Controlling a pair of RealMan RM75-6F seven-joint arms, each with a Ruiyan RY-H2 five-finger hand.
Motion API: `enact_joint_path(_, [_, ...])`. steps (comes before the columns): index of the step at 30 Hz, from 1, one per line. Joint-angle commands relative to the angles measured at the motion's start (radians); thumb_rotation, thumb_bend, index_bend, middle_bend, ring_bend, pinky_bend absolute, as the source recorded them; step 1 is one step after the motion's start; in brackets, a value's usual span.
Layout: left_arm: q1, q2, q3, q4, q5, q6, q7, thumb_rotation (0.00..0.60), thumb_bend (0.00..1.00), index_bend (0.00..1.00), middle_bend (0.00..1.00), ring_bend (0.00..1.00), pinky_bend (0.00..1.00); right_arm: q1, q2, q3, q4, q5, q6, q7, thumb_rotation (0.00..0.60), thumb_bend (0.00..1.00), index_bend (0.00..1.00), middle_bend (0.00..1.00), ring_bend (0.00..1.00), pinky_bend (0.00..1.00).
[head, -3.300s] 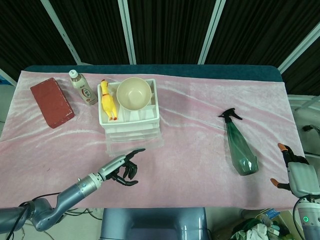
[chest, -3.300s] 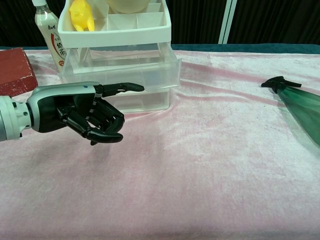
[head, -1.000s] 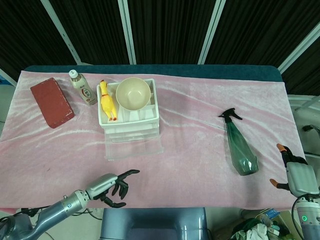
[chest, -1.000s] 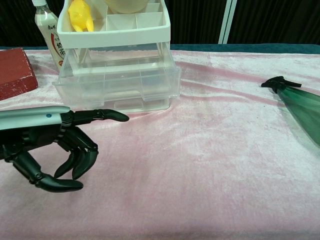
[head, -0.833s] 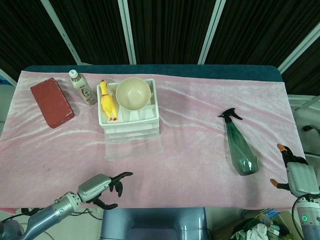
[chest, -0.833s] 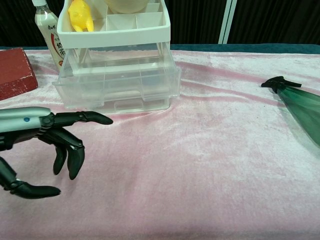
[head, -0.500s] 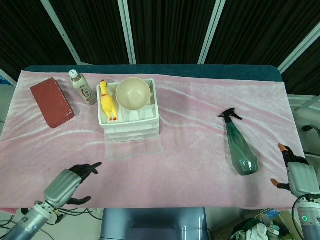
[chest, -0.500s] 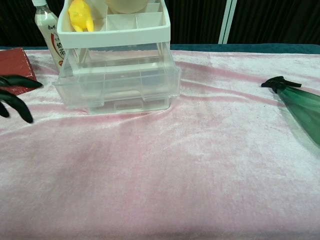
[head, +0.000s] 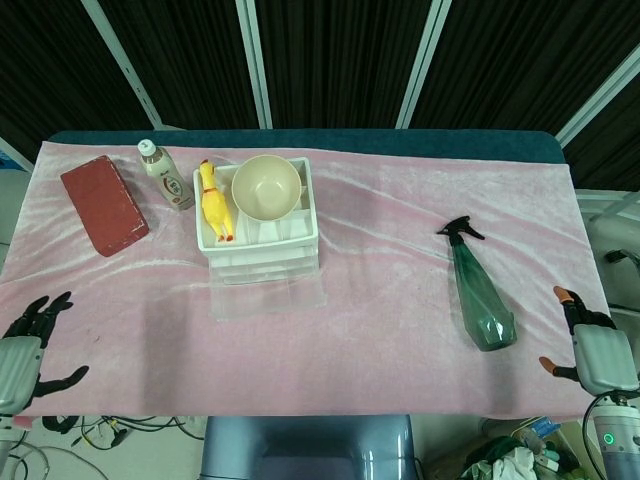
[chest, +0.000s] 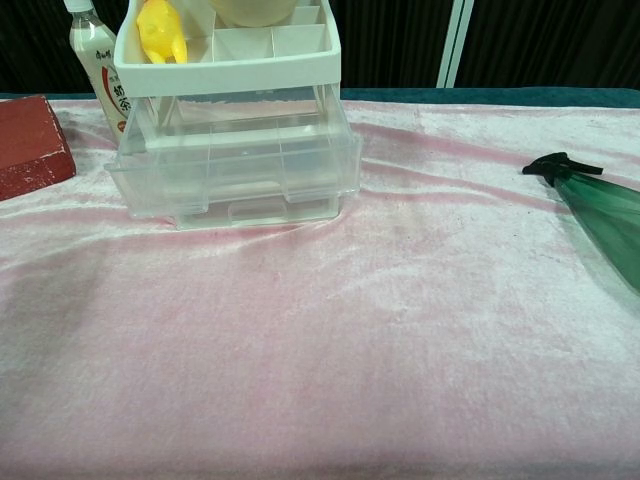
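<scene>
Pink cloth (head: 380, 300): it covers the whole table, with soft folds.
Left hand (head: 20, 355): at the near left corner of the cloth, seen only in the head view; its dark fingers (head: 45, 305) are spread apart and it holds nothing. It touches no object.
Red brick (head: 103, 204): it lies flat at the far left, well apart from the left hand.
Small bottle (head: 165, 175): it has a white cap and stands just right of the brick.
Drawer box (head: 265, 265): clear plastic, left of the middle; its upper drawer (chest: 235, 175) is pulled out toward the near side. It is well apart from the left hand.
White tray (head: 305, 205): it sits on top of the drawer box.
Yellow toy chicken (head: 213, 200): it lies in the left part of the tray.
Cream bowl (head: 266, 186): it stands in the tray, just right of the chicken.
Green spray bottle (head: 478, 290): it lies on its side at the right, black nozzle to the far side.
Right hand (head: 590, 350): at the near right edge, near the spray bottle but apart from it; fingers with orange tips (head: 561, 293) are apart and hold nothing.
</scene>
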Motion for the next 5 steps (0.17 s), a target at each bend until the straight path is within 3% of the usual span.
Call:
enact_joint_path(1, [0.008,-0.005,-0.031,0.025,-0.035,-0.035,-0.023,0.6,0.14,0.0,0.17,0.03,0.17,-0.002,-0.001,-0.001,0.0,-0.006,0.004,0.003,0.6,0.0,0.07,0.1,0.28,0.24])
enact_joint_path(5, [0.012,-0.006,-0.046,0.044,-0.01,-0.025,-0.038,0.6,0.14,0.0,0.17,0.03,0.17,-0.001,-0.003,-0.001,0.003,-0.013,0.005,0.009,0.6,0.0,0.06,0.1,0.28,0.24])
